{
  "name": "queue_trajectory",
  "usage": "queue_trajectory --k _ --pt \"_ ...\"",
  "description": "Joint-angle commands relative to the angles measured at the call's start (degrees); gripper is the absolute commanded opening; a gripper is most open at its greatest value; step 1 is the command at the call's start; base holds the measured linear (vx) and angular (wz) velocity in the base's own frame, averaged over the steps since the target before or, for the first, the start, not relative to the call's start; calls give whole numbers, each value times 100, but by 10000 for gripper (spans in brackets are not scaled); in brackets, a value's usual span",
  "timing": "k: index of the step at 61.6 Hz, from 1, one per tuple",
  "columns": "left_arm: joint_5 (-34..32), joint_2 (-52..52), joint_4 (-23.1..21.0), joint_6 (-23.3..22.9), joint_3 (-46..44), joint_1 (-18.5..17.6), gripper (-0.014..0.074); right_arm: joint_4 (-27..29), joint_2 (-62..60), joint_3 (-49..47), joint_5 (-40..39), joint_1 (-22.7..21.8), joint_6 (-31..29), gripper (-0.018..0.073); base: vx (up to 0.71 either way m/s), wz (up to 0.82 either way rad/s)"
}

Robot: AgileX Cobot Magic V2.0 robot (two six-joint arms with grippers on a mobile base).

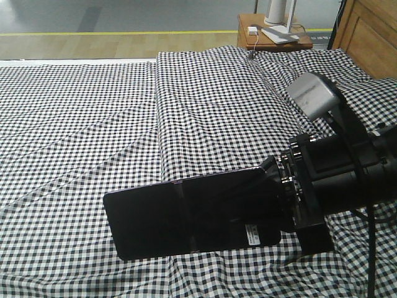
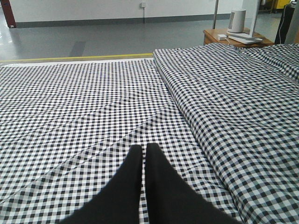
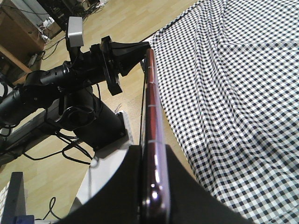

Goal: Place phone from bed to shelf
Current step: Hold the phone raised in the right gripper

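The phone (image 1: 186, 214), a glossy black slab with a white sticker, hangs level above the bed (image 1: 80, 124). My right gripper (image 1: 274, 197) is shut on its right end. In the right wrist view the phone (image 3: 150, 102) shows edge-on with its pinkish rim, clamped between both black fingers (image 3: 182, 186). My left gripper (image 2: 144, 153) points nearly level out over the gingham bed (image 2: 70, 102), fingers together with nothing between them. The left gripper (image 3: 135, 46) also shows in the right wrist view, close to the phone's far end. No shelf can be made out with certainty.
A reddish-brown bedside table (image 1: 273, 34) with white items stands behind the bed. Brown wooden furniture (image 1: 372, 31) fills the top right corner. A raised fold (image 2: 182, 93) runs down the cloth. The robot base (image 3: 93, 126) and cables lie on the wooden floor beside the bed.
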Motion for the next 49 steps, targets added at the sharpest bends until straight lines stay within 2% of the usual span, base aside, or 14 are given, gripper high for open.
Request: queue_trajectory --k 1,49 --pt "-418 -39 -40 -22 13 -18 1 525 -163 -132 437 3 -62 -1 0 0" --pt "-418 -39 -40 -22 13 -18 1 548 -163 -132 437 3 -62 -1 0 0"
